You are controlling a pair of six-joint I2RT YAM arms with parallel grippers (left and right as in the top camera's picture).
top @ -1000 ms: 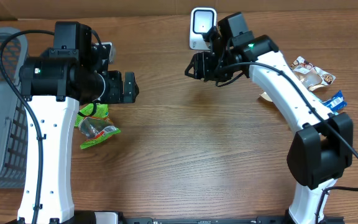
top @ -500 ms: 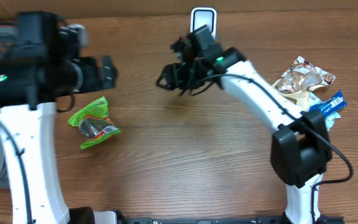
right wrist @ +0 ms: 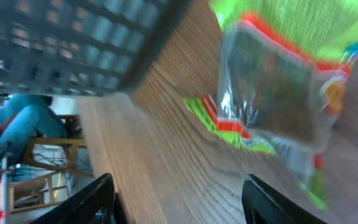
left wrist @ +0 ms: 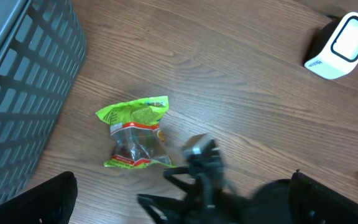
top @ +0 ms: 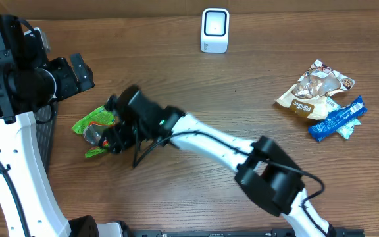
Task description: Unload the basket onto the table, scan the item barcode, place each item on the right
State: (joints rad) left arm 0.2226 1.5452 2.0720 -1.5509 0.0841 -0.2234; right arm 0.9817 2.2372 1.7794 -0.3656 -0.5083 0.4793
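right tool (top: 110,131): jaws spread, right at the green snack bag (top: 91,122) (no grip on it)
left tool (top: 83,71): fully released, over the basket (left wrist: 17,93)
bag: flat on the tabletop, near the left edge
scanner (top: 214,29): far edge, mid

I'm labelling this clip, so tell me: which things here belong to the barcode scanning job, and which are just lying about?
In the job: green packet; right gripper, open beside it; white scanner.

Lying about: brown snack bag; blue packet; grey basket, which nothing is touching.
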